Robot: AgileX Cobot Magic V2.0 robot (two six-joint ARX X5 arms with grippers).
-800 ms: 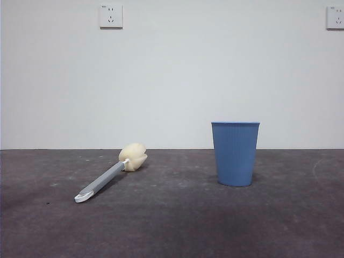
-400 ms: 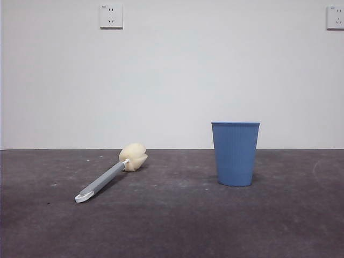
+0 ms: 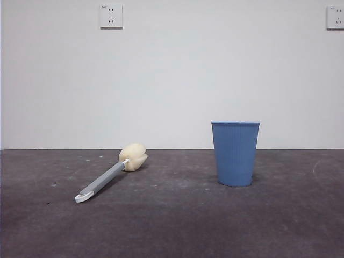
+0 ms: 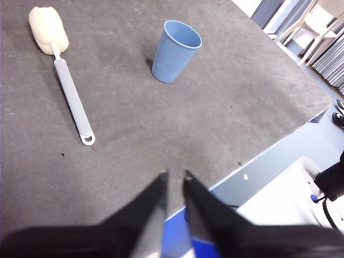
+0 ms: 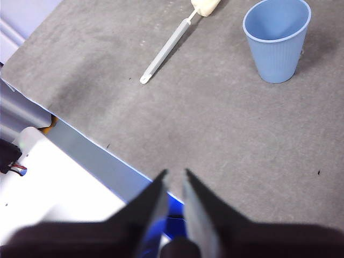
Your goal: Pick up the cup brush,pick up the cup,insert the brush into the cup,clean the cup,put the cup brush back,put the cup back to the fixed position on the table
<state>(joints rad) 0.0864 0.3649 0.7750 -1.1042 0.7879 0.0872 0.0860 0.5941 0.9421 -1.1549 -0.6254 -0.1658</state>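
One cup brush and one cup are all that sit on the dark grey surface; behind them the white wall carries two sockets, one high on the left of the front view and a second cut off by the picture's right edge.

The brush lies flat, its cream sponge head toward the wall and its white loop end toward the near edge. The blue cup stands upright, mouth open, well apart from the brush, with nothing visible inside it from the right wrist view.

Neither arm shows in the front view. The left gripper hangs over the near edge of the surface, far from both things, its fingers almost together with only a thin slit between them and nothing held. The right gripper hangs likewise over that edge, fingers nearly closed on nothing.

In the right wrist view the sponge head is cut off by the frame. The lower parts of both grippers are blurred and dark. Beyond the surface, pale chairs show only in part.
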